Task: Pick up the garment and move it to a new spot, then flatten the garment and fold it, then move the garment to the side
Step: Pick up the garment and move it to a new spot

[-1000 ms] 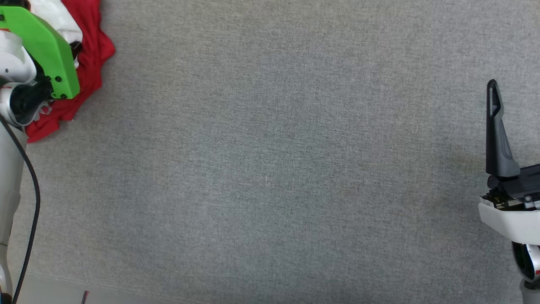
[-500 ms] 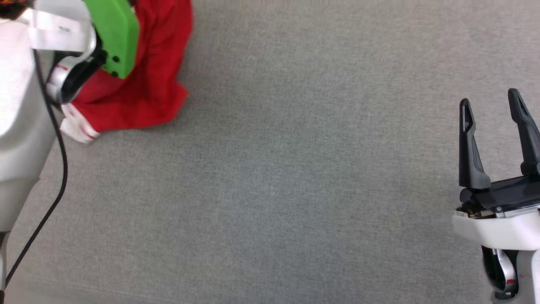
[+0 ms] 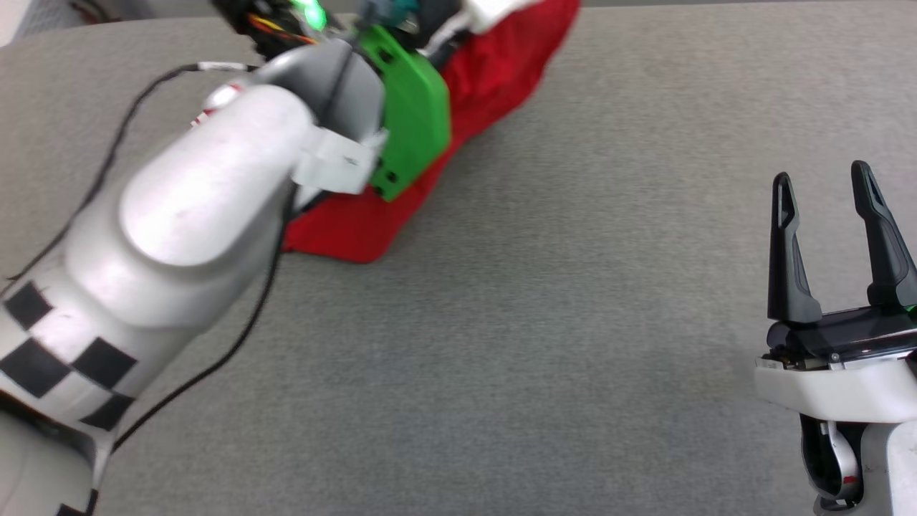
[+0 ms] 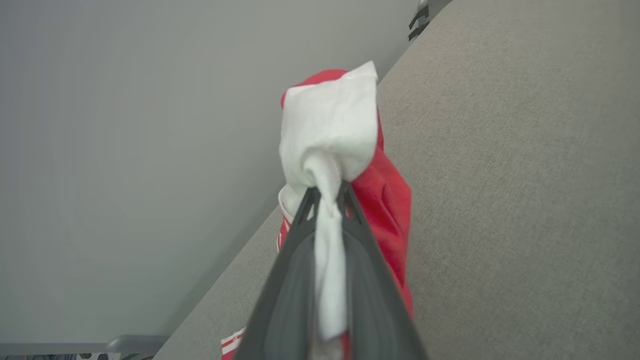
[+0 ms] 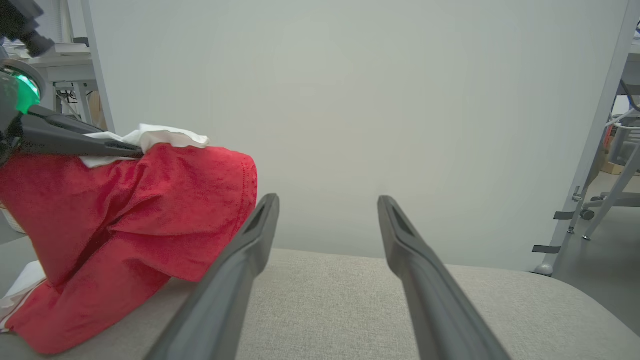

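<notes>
The garment (image 3: 494, 79) is a red T-shirt with white sleeves, hanging from my left gripper (image 4: 327, 192) with its lower end trailing on the grey table (image 3: 573, 322). That gripper is shut on a bunched white sleeve (image 4: 330, 120). In the right wrist view the garment (image 5: 135, 225) drapes at the left, pinched by the left gripper (image 5: 132, 147). My right gripper (image 3: 824, 183) stands open at the right, well apart from the cloth, with nothing between its fingers (image 5: 240, 265).
A pale wall panel (image 5: 350, 100) rises behind the table's far edge. My left forearm (image 3: 193, 215) and its black cable (image 3: 215, 365) cross the left of the head view. Desk legs and a chair base (image 5: 600, 200) stand off the right end.
The left arm has carried the garment up and to the right, toward the table's middle. The head view has shifted too. The right gripper has stayed open.
</notes>
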`<state>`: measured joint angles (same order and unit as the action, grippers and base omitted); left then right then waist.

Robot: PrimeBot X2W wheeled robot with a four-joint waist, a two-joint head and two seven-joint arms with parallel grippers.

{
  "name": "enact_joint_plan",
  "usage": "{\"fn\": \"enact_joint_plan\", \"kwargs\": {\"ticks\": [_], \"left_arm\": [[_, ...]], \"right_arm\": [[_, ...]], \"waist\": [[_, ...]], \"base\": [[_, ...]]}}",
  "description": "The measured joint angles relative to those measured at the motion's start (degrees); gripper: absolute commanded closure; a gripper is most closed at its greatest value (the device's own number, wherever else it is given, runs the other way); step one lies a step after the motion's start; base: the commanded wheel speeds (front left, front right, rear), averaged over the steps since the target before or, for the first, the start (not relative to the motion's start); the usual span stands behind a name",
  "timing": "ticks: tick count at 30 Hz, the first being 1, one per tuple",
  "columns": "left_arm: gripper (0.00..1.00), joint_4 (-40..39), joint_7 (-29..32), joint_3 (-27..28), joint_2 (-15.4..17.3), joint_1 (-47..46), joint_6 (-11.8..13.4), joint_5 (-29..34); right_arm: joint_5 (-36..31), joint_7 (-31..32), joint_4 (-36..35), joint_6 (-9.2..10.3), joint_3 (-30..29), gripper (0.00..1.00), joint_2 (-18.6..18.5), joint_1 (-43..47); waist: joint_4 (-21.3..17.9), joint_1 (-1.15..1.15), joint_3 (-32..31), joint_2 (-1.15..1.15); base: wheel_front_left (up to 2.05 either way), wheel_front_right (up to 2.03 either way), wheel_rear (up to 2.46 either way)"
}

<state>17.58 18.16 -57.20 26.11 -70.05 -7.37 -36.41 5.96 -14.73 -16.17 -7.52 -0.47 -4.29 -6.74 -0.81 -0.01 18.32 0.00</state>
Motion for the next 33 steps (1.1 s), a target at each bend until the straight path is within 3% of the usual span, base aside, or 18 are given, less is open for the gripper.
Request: {"fn": "enact_joint_plan", "kwargs": {"ticks": [9, 16, 22, 29, 30, 31, 32, 33], "left_arm": [[1.0, 2.7, -4.8, -13.0, -10.8, -2.8, 0.0, -2.5], [1.0, 7.2, -5.5, -15.9, -19.5, 0.6, 0.0, -1.9], [1.0, 5.4, 1.9, -16.3, -22.1, 14.6, 0.0, 5.1], [1.0, 5.4, 4.6, -16.3, -22.6, 23.1, 0.0, 7.6], [0.75, 5.7, 4.3, -16.2, -22.6, 23.7, 0.0, 7.5], [0.22, 5.7, 3.8, -16.2, -22.6, 24.0, 0.0, 7.3], [0.0, 5.9, 2.7, -16.2, -22.7, 24.1, 0.0, 7.2], [0.0, 5.8, 1.3, -16.3, -22.7, 24.0, 0.0, 7.2]], "right_arm": [[1.0, 0.0, 0.2, 0.0, -0.9, 0.0, 0.9, 0.0], [3.0, 0.0, 0.3, 0.0, -1.4, 0.0, 1.3, -0.1], [4.6, 0.0, 0.9, 0.0, -1.5, 0.0, 1.3, -0.9], [5.5, 0.0, 1.4, 0.0, -1.7, 0.0, 1.3, -1.6], [5.5, 0.0, 1.5, 0.0, -1.8, 0.0, 1.3, -1.6], [5.6, 0.0, 1.6, 0.0, -1.9, 0.0, 1.3, -1.6], [5.6, 0.0, 1.8, 0.0, -2.0, 0.0, 1.3, -1.6], [5.6, 0.0, 1.9, 0.0, -2.1, 0.0, 1.3, -1.6]], "waist": [[-8.0, 0.0, -0.1, 0.0], [-12.3, 0.0, 1.5, 0.0], [-14.5, 0.0, 3.8, 0.0], [-15.8, 0.0, 5.6, 0.0], [-15.8, 0.0, 5.6, 0.0], [-15.7, 0.0, 5.6, 0.0], [-15.5, 0.0, 5.6, 0.0], [-15.3, 0.0, 5.4, 0.0]], "base": [[0.0, 0.0, 0.0], [0.0, 0.0, 0.0], [0.0, 0.0, 0.0], [0.0, 0.0, 0.0], [0.0, 0.0, 0.0], [0.0, 0.0, 0.0], [0.0, 0.0, 0.0], [0.0, 0.0, 0.0]]}}
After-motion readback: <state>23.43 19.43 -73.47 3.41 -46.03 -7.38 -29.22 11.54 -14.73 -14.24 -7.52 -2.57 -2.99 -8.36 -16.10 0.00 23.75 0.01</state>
